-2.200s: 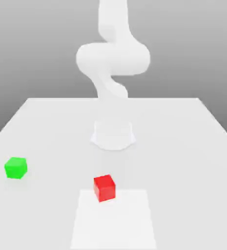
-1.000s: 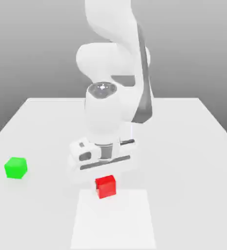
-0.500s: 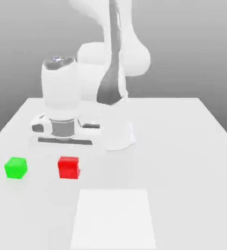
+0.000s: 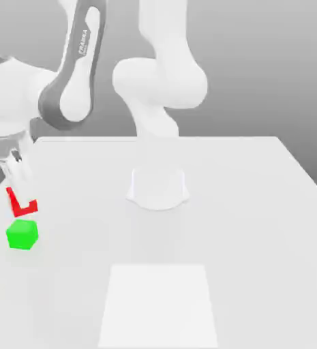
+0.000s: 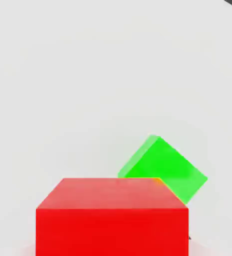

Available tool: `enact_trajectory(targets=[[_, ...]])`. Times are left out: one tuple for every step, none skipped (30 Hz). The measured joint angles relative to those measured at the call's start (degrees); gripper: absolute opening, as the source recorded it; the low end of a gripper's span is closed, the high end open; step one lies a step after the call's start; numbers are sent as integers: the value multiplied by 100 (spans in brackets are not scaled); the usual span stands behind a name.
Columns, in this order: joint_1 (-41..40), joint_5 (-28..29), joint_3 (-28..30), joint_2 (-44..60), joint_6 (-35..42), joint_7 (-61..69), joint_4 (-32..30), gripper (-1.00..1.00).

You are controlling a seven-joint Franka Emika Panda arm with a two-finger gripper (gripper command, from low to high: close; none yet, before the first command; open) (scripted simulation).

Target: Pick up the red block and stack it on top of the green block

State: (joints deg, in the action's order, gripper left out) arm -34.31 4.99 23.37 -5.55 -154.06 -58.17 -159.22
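Note:
At the exterior view's left, the small green block (image 4: 22, 234) rests on the white table. Just above it hangs the red block (image 4: 24, 208), with my gripper (image 4: 23, 191) shut on it; a white finger covers part of the red cube. In the hand view the red block (image 5: 113, 215) is large and close, and the green block (image 5: 167, 167) lies on the table beyond it, turned at an angle to it and partly behind its edge. I cannot tell whether the two cubes touch.
The arm's round white base (image 4: 158, 187) stands mid-table. A paler square patch (image 4: 157, 303) marks the table's near middle. The table's left edge (image 4: 4, 180) runs close to the green block.
The arm has swung to the exterior view's left, carrying the red block from the near middle of the table to just above the green block, which has stayed put.

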Motion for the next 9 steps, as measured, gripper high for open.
enact_trajectory(targets=[[-4,-130,21,173,-149,62,15,-100],[14,-298,9,370,-321,167,26,-100],[-3,-516,-33,579,-503,312,37,-100],[-5,-775,-97,794,-686,494,48,-100],[-75,-1055,-237,1010,-873,692,60,-100],[-147,-1271,-356,1170,-1012,847,70,100],[-147,-1271,-356,1170,-1012,847,70,100],[-147,-1271,-356,1170,-1012,847,70,100],[-147,-1271,-356,1170,-1012,847,70,100]])
